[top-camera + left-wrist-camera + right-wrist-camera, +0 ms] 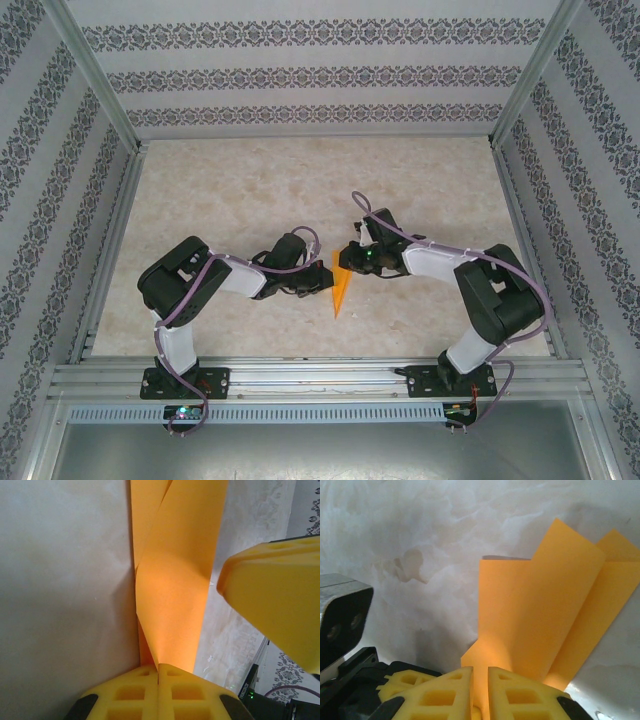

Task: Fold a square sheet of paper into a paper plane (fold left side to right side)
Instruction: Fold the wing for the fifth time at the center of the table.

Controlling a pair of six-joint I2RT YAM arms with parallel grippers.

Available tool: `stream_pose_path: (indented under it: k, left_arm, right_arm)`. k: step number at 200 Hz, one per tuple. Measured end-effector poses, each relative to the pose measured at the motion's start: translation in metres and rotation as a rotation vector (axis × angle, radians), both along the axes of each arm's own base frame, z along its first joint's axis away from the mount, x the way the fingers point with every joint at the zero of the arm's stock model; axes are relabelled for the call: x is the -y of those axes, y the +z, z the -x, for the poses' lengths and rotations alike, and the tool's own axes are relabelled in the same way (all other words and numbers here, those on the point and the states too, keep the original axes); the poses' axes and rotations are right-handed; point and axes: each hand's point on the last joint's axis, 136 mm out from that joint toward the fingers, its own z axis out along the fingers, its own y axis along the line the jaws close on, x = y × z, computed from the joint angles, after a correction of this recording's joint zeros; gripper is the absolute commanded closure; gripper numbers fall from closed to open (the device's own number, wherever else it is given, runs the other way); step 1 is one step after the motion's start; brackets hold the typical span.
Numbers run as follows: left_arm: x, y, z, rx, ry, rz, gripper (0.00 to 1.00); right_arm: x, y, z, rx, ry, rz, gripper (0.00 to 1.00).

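Two robot arms rise from a metal rail (320,375) at the near edge of a pale marbled desk (230,190) and bend inward until their claws almost meet. Between them sits the orange paper plane (340,288), a narrow folded dart with its point toward the rail. The left claw (158,672) has its yellow fingers pressed together on one end of the paper. The right claw (480,676) stands narrow, with a paper edge in the slim gap; whether it pinches cannot be told. Patterned walls (320,75) enclose the desk behind.
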Motion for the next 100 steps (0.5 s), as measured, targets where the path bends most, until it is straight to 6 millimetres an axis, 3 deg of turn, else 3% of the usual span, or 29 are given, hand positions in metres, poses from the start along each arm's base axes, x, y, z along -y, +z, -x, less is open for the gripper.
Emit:
stream_pose_path:
  k: [100]
  left_arm:
    - [0.001, 0.000, 0.001, -0.022, -0.014, 0.003, 1.00]
  right_arm:
    - [0.012, -0.014, 0.004, -0.035, -0.014, 0.087, 0.84]
